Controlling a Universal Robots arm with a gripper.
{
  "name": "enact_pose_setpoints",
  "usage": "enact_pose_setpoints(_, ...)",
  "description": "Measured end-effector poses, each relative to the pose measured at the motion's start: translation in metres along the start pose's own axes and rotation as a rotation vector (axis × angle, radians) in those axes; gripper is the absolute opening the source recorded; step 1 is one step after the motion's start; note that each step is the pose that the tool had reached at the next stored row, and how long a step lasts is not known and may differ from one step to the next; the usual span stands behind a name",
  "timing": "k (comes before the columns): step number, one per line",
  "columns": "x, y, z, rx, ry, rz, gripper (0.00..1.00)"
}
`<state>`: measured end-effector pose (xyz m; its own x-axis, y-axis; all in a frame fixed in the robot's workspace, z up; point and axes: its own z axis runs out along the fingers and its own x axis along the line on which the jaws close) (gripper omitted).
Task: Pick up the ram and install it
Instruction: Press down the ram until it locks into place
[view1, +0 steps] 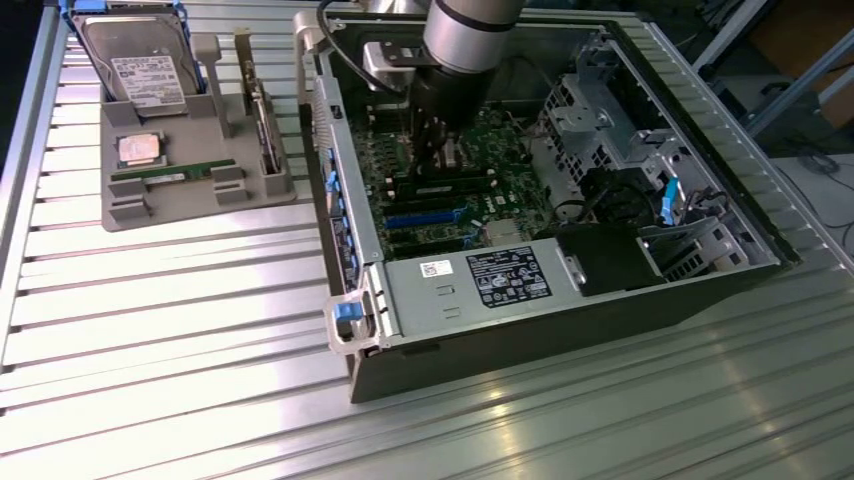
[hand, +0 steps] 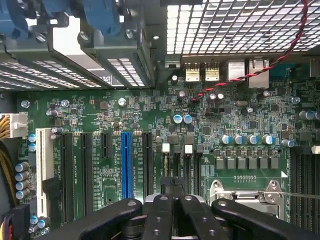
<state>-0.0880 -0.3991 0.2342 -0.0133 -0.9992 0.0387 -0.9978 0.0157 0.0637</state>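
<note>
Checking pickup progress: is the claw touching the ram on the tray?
Apart. The exterior view shows the ram lying on the tray, with the claw well away inside the computer case.

Arm (view1: 470, 35) enters from far edge of exterior view, silver wrist segment pointing steeply downward. Black gripper body below it, reaching down inside open computer case (view1: 350, 200), above motherboard (hand: 100, 112). Gripper (view1: 438, 150) vertical, fingers pointing at board. In wrist view, gripper (hand: 172, 192) fingers pressed together, no gap between tips, nothing seen between them. Black linkage bars splay outward on both sides of closed fingers (hand: 161, 210).
</note>
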Motion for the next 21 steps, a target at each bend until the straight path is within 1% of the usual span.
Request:
enact_pose_setpoints(4,0.000,-0.0011,0.0011,0.0000,-0.0022,0.000,0.11)
enact_pose_setpoints(5,0.000,-0.0008,-0.0056,0.0008,-0.0029,0.000,0.11)
enact_pose_setpoints(6,0.000,-0.0004,-0.0113,0.0005,-0.0023,0.000,0.11)
enact_pose_setpoints(7,0.000,0.0000,-0.0128,0.0009,-0.0029,0.000,0.11)
enact_pose_setpoints(8,0.001,0.0032,-0.0126,0.0008,-0.0058,0.000,0.11)
enact_pose_setpoints(9,0.002,0.0062,-0.0118,0.0009,-0.0077,0.000,0.11)
enact_pose_setpoints(10,0.003,0.0073,-0.0099,0.0009,-0.0082,0.000,0.11)
enact_pose_setpoints(15,0.005,0.0069,0.0004,-0.0006,-0.0084,-0.001,0.11)
enact_pose_setpoints(18,0.005,0.0067,0.0057,-0.0023,-0.0072,-0.001,0.11)
enact_pose_setpoints(21,0.005,0.0065,0.0078,-0.0021,-0.0087,-0.001,0.11)
